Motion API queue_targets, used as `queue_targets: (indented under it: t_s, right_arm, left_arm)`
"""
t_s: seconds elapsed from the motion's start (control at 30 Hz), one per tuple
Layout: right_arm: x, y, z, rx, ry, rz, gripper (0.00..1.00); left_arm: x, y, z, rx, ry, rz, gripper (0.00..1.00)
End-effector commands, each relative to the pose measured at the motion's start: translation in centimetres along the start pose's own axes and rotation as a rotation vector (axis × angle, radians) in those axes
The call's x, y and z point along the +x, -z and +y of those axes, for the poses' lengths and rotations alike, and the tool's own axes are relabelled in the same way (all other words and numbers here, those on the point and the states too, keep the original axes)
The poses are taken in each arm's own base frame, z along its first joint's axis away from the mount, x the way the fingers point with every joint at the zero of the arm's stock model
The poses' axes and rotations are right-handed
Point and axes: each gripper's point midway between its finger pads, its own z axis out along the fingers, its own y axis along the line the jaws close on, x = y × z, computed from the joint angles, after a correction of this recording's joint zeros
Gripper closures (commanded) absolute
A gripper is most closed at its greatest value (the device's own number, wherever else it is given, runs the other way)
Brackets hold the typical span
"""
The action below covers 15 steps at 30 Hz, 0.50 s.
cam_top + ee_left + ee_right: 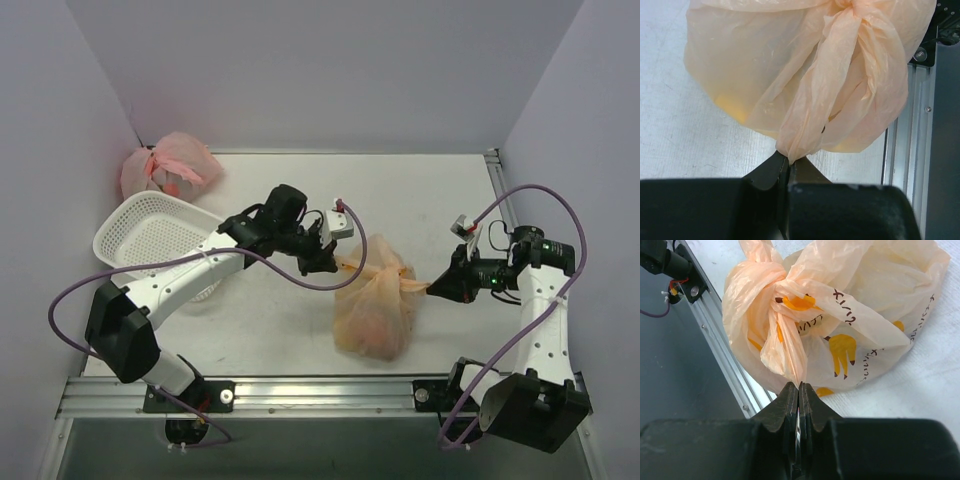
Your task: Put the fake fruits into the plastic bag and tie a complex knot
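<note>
Left gripper (788, 160) and right gripper (799, 386), both clamped tight, pinch opposite tails of the plastic bag (375, 305), which sits right of the mesh basket (125, 222). Hard pulling could tear the thin film or slip a tail free.

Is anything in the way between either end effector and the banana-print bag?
Nothing visible. The left end effector and right end effector are each shut directly on a twisted tail of the plastic bag. The white mesh basket and pink bag sit apart, at the far left.
</note>
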Motion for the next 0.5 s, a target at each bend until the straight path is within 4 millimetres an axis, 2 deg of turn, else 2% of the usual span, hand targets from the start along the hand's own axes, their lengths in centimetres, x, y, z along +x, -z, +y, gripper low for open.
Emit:
queue_targets:
  t_s: [0.0,0.03,0.07,0.1,0.17,0.2,0.27,0.3,0.4,0.47]
  right_arm:
    - [-0.1,0.6,1.0,-0.025,0.029,0.012,1.0]
    - [-0.2,0.5,1.1,-0.028,0.035,0.022,1.0]
    - [-0.4,0.4,1.5,-0.043,0.031,0.04,1.0]
    - [-0.5,0.3,1.6,-0.048,0.022,0.051,0.78]
    - [-0.9,0.6,1.6,-0.037,-0.016,0.06,0.52]
    - [-1.4,0.9,1.5,-0.023,-0.006,0.058,0.38]
    - [-1.4,1.6,1.5,0.015,0.012,0.084,0.29]
    - [-1.6,2.0,1.6,0.031,0.042,0.098,0.21]
    - [-1.4,3.2,1.6,0.085,0.132,0.163,0.2]
    - [-1.2,3.3,1.7,0.089,0.17,0.204,0.24]
  left_arm:
    - [-0.5,1.9,0.9,-0.046,-0.064,-0.023,1.0]
    - [-0.6,1.9,0.8,-0.043,-0.066,-0.028,0.95]
    - [-0.8,2.0,0.8,-0.039,-0.065,-0.032,0.63]
    - [-0.9,2.1,0.9,-0.051,-0.06,-0.032,0.33]
    - [-1.5,2.7,1.0,-0.069,-0.025,-0.052,0.03]
    - [-2.1,3.4,0.9,-0.082,-0.023,-0.073,0.02]
    - [-3.0,4.6,0.6,-0.085,0.01,-0.111,0.03]
    - [-3.6,6.1,0.8,-0.103,0.016,-0.146,0.03]
    - [-4.5,7.9,0.4,-0.136,0.021,-0.193,0.03]
    - [-4.3,8.4,0.1,-0.139,-0.015,-0.198,0.02]
